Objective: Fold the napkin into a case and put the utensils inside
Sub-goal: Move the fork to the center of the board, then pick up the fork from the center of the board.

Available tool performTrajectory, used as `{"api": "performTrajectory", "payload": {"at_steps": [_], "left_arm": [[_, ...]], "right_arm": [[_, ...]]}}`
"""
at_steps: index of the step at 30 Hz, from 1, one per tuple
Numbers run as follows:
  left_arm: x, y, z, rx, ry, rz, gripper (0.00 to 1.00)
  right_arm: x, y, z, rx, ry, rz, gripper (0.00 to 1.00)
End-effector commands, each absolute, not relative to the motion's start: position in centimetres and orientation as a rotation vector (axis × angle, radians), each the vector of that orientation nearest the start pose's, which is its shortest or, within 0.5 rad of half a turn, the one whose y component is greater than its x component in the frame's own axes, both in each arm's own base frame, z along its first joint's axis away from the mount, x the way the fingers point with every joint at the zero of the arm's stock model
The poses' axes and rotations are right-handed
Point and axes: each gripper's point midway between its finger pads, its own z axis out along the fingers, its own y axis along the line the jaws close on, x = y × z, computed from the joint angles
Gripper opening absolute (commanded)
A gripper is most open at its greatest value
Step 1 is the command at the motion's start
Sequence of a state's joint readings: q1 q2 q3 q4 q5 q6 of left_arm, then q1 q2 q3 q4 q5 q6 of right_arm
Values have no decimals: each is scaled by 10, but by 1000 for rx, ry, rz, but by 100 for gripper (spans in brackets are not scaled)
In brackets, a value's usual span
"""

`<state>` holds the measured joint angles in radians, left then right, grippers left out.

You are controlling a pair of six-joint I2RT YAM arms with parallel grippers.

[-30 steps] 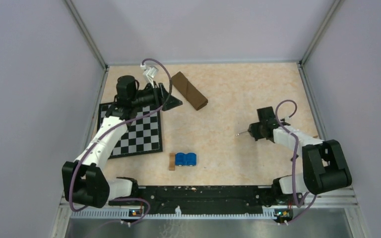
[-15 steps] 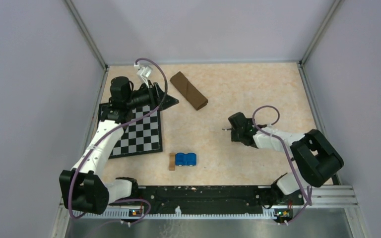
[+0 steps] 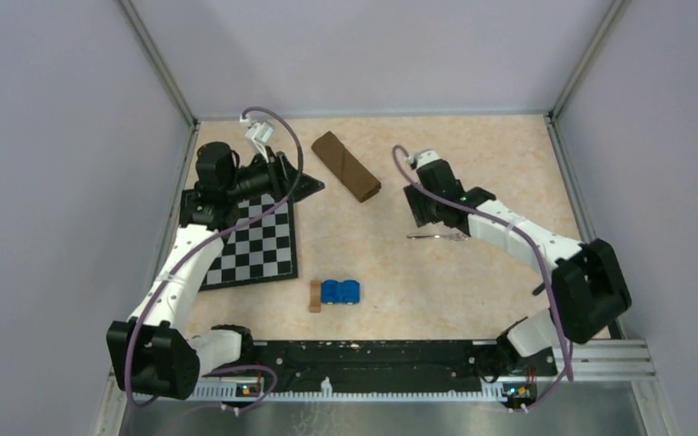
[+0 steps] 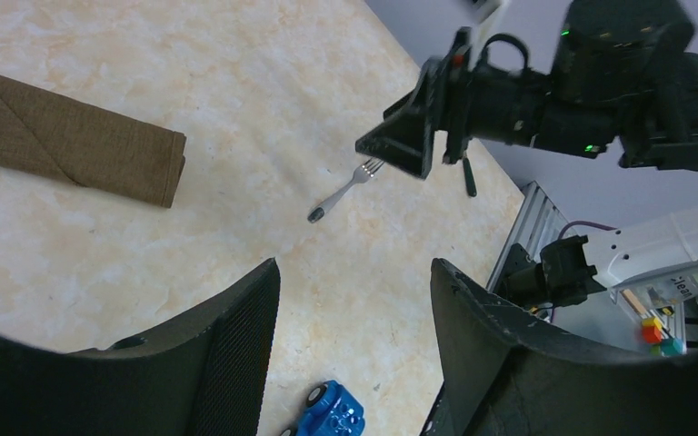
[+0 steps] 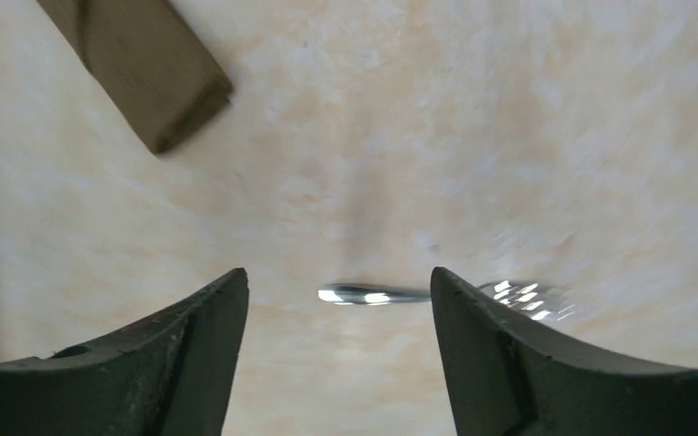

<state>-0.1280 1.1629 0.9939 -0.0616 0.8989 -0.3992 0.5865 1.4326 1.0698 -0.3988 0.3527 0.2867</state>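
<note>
- Your right gripper [image 3: 418,207] has swung from the right-hand middle of the table [image 3: 491,154] toward the far centre since a second ago. The fork [image 3: 436,236] it carried now lies flat on the table, just on the near side of it.
- Its fingers are spread with nothing between them. The right wrist view shows the fork's handle on the table in the gap.
- Your left gripper [image 3: 312,184] hovers over the far right corner of the chessboard mat [image 3: 245,245], its fingers apart and empty.
- The case [image 3: 345,166] lies folded and slanted at the far centre, between the two grippers and apart from the fork.
- A blue toy car [image 3: 340,291] and a wooden block [image 3: 314,295] sit side by side toward the near edge, well apart from the case.
- A sticker [image 4: 682,289] on the frame is too small to read.
</note>
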Motion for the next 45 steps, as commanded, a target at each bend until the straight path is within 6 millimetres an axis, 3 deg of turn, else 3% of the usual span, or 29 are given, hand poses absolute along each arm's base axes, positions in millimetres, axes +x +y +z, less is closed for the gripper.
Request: {"api": "performTrajectory", "payload": {"at_steps": [1, 3, 5, 12, 19, 33, 40, 45], "left_arm": [[305, -184, 302, 427, 1778, -1182, 67], [307, -184, 300, 425, 1778, -1174, 67], [308, -183, 297, 419, 1780, -1162, 67], [313, -180, 297, 421, 1779, -1129, 67], [319, -176, 290, 396, 1802, -1163, 68], [322, -172, 283, 375, 1819, -1216, 70], [326, -168, 281, 354, 1824, -1208, 72], [328, -167, 277, 343, 1832, -1217, 73]], "right_arm": [[327, 122, 86, -1298, 2242, -224, 62], [335, 141, 99, -1336, 2132, 74, 59], [345, 153, 106, -1370, 2000, 151, 63], [325, 165, 67, -1628, 2046, 376, 56], [340, 151, 59, -1630, 2035, 268, 60], [335, 129, 30, -1715, 2084, 177, 50], [328, 129, 20, -1717, 2098, 195, 49], [325, 125, 12, -1705, 2125, 149, 22]]}}
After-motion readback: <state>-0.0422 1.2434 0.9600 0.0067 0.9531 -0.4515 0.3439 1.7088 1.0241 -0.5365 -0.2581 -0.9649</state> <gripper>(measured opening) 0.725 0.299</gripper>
